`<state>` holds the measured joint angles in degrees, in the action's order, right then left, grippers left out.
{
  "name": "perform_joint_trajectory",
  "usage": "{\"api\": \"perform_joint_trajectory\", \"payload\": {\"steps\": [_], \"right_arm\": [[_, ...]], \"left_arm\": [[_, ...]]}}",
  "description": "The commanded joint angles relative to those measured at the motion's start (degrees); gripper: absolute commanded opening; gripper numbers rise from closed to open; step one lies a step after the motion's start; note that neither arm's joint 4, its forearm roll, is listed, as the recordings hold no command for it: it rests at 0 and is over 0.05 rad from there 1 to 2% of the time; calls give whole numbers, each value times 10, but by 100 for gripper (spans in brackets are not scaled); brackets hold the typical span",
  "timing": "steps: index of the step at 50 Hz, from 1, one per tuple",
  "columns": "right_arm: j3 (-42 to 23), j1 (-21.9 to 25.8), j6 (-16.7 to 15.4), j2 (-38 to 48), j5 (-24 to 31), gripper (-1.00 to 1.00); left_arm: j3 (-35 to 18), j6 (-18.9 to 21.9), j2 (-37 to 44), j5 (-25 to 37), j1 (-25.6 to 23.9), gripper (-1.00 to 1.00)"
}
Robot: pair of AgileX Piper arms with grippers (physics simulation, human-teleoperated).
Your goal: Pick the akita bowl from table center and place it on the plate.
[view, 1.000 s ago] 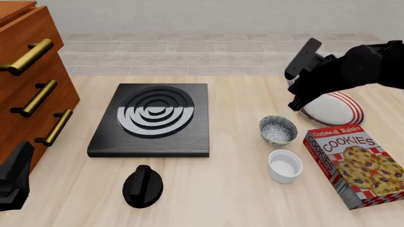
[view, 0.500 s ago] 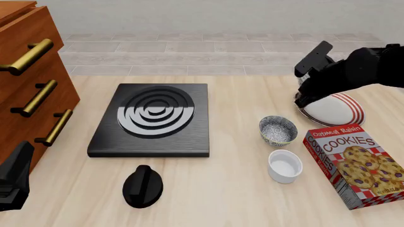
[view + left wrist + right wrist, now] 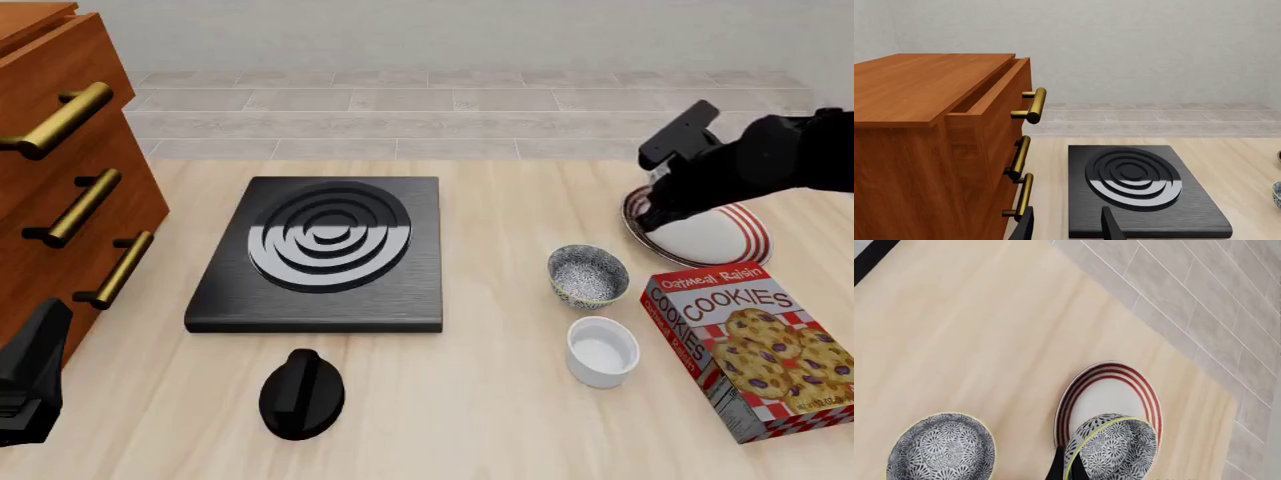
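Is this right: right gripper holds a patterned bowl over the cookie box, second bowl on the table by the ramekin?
Not quite. The right wrist view shows the held bowl over the striped plate, not the cookie box. The second bowl does sit beside the ramekin.

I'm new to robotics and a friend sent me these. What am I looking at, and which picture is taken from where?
These are simulator renders of two black robot arms at a wooden table. One picture looks down from above and behind the arms. The other two come from a small camera on each wrist.

On the table lie a black hotplate, a black knob, a speckled bowl, a white ramekin, a cookie box and a red-striped plate. A wooden drawer chest stands at the left.

The right pincer pinches the rim of the akita bowl, a look-alike of the speckled one, over the plate. The left pincer is open and holds nothing.
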<state>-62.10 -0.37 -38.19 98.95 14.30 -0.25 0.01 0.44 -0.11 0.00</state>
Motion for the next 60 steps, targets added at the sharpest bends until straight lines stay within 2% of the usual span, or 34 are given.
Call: {"api": "perform_joint_trajectory", "payload": {"steps": [1,8,12,13,14,17,33,60], "right_arm": [[-8,-16,12,13,-17,-100],[-16,-20,22,27,-25,-100],[-20,-28,11,40,-37,-100],[-23,-29,14,43,-37,-100],[-31,-29,30,47,-34,-100],[-38,-39,37,53,-36,-100],[-68,-65,54,83,-58,-100],[-97,-67,52,143,-41,-100]], "left_arm": [[0,0,0,0,0,100],[0,0,0,0,0,100],[0,0,0,0,0,100],[0,0,0,0,0,100],[0,0,0,0,0,100],[0,0,0,0,0,100],[0,0,0,0,0,100],[0,0,0,0,0,100]]}}
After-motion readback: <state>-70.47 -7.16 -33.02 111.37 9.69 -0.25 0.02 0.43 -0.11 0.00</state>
